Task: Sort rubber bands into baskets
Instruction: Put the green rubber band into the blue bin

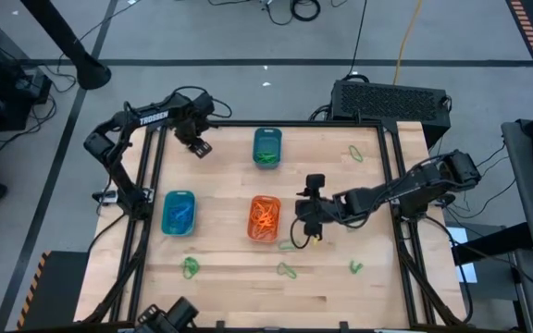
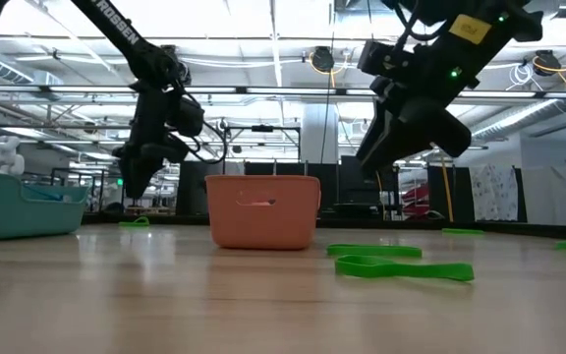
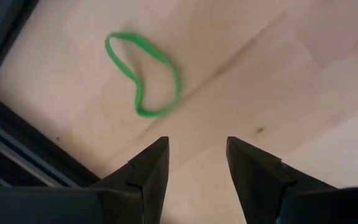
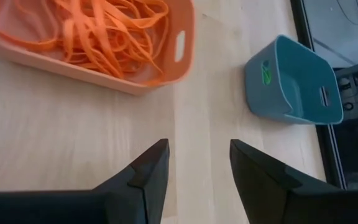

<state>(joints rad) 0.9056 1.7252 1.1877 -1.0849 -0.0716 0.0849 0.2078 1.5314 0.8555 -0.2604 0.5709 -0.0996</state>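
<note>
Three baskets [image 1: 265, 218] sit mid-table [image 1: 229, 277]. Five, possibly six, green bands [image 1: 191, 268] lie loose, mostly toward the near edge. Left gripper [image 1: 199, 148], far-left corner, and right gripper [image 1: 309, 231], beside the orange basket: both open, empty

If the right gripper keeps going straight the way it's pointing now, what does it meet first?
Most likely bare table. In its wrist view the open right gripper aims through the gap between the orange basket and the dark teal basket. Depth is unclear, but neither basket sits squarely in its line.
</note>
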